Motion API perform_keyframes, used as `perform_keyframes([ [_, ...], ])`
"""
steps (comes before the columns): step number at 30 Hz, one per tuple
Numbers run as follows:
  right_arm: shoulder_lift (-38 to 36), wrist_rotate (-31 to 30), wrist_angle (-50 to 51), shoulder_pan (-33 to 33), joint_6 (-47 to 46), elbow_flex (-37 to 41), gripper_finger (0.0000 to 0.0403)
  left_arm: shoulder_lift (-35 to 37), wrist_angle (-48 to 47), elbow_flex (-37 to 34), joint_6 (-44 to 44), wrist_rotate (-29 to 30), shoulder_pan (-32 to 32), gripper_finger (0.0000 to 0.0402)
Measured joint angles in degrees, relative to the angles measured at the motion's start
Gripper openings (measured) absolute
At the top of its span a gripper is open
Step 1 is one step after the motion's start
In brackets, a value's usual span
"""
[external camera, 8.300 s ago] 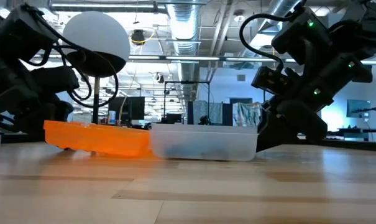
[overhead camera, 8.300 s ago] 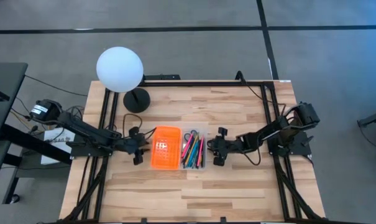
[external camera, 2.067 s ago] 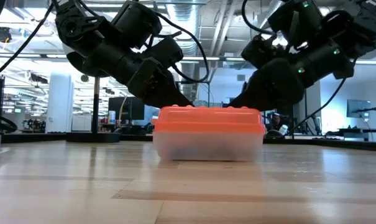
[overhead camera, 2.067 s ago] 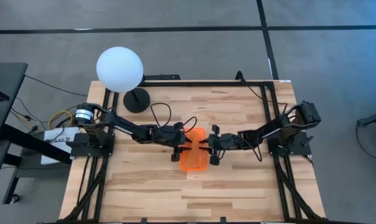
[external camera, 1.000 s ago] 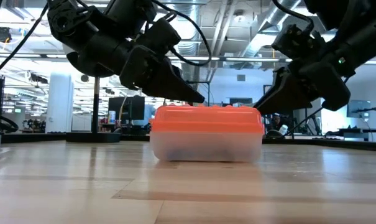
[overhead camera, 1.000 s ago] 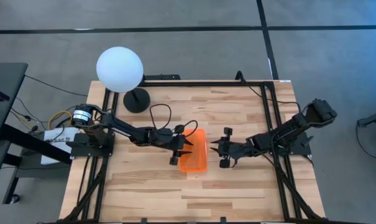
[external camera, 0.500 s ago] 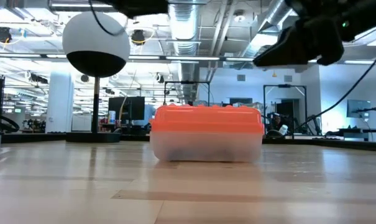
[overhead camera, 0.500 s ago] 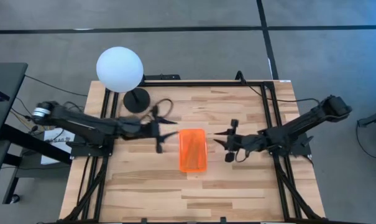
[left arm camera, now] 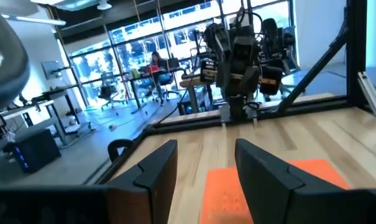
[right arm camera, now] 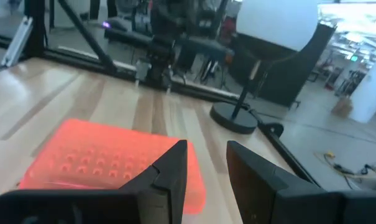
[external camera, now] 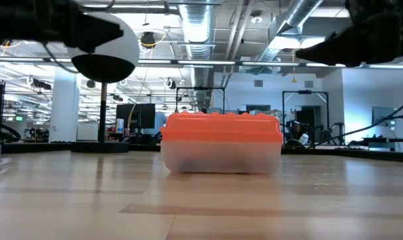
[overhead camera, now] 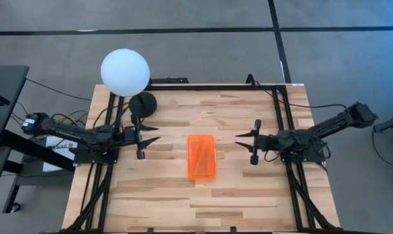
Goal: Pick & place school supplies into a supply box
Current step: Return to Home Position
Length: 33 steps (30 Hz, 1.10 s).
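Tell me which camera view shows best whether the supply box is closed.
The low view: the orange lid sits flat on the clear base along its whole length. The high view shows only the lid's top; each wrist view only part of it.

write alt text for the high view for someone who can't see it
A closed orange supply box lies in the middle of a wooden table. The open left gripper and open right gripper face it from either side, apart from it; a white globe lamp stands near the left arm.
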<state>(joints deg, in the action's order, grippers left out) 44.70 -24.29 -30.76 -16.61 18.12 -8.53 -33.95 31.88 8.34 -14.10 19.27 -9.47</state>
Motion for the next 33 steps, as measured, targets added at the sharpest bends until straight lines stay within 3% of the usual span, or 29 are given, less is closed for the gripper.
perform_keyframes([
  [4, -4.36, 1.53, -2.35, 1.66, -0.06, 3.79, 0.0107, 4.16, 4.37, -5.57, 0.04, 0.05, 0.05, 0.0157],
  [10, -10.82, 15.03, -2.75, 8.97, -2.13, 7.35, 0.0107, 8.29, 3.10, -7.69, 0.68, -1.01, 0.71, 0.0157],
  [15, -13.22, 21.03, -0.44, 15.39, -3.56, 8.15, 0.0107, 9.45, 2.40, -7.71, 0.73, 0.90, 2.50, 0.0157],
  [20, -13.69, 28.73, 0.47, 20.58, -4.10, 8.15, 0.0107, 12.92, 0.46, -7.73, 1.00, -7.46, 8.96, 0.0157],
  [24, -13.63, 31.51, 1.48, 22.85, -4.05, 8.17, 0.0107, 14.44, -3.68, -7.76, 3.10, -12.67, 12.74, 0.0157],
  [33, -18.35, 31.72, 5.26, 25.57, -1.57, 8.19, 0.0107, 16.81, -7.97, -7.76, 3.47, -12.86, 12.58, 0.0157],
])
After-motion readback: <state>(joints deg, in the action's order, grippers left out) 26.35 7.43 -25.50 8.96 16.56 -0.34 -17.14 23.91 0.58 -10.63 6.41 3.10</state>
